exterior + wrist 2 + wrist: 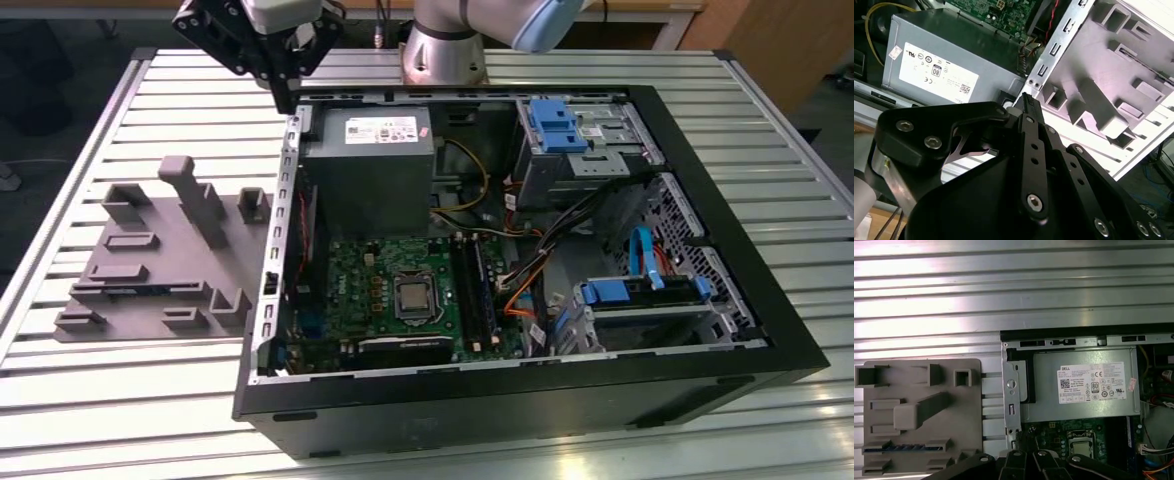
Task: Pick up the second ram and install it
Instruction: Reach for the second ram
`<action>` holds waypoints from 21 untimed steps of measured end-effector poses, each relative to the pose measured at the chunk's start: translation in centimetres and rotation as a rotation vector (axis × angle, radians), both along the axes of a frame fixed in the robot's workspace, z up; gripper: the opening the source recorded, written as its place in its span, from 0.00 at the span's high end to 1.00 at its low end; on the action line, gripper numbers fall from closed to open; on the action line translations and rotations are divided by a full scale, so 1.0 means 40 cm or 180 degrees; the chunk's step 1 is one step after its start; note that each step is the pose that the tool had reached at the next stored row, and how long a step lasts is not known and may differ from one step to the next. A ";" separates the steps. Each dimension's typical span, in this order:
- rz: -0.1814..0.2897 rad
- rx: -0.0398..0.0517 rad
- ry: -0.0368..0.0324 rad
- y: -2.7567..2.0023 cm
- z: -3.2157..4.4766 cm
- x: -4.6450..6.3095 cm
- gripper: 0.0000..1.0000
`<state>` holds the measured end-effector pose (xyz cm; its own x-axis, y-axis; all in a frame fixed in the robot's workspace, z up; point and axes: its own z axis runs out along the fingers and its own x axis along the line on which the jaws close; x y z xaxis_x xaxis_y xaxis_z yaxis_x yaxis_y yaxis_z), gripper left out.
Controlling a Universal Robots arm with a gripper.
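The second ram (902, 447) is a thin dark stick with bluish labels, lying on edge in a long slot of the grey fixture block (919, 375). In the exterior view the second ram (134, 289) is a dark line on the near part of that fixture block (160, 250), left of the case. My gripper (284, 98) hangs above the case's far left corner, well away from the stick, with its fingers together and nothing between them. In both wrist views the gripper (1026, 100) (1027, 456) points down near the power supply's corner. The motherboard's long black slots (475, 290) run beside the processor.
The open black computer case (747, 330) lies on a slatted metal table (120, 400). Inside are a grey power supply (367, 160), a green motherboard (387, 300), blue drive brackets (558, 125) and loose orange and blue cables (527, 300). The fixture block has upright posts (200, 200).
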<state>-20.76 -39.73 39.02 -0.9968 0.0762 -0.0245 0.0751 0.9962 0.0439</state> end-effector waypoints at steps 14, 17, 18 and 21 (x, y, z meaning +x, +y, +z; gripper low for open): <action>0.0000 0.0000 0.0000 0.000 -0.001 -0.049 0.89; 0.0000 0.0000 0.0000 0.000 -0.001 -0.060 0.89; 0.0000 0.0000 0.0000 0.000 -0.001 -0.063 0.89; 0.0000 0.0000 0.0000 0.000 -0.001 -0.074 0.89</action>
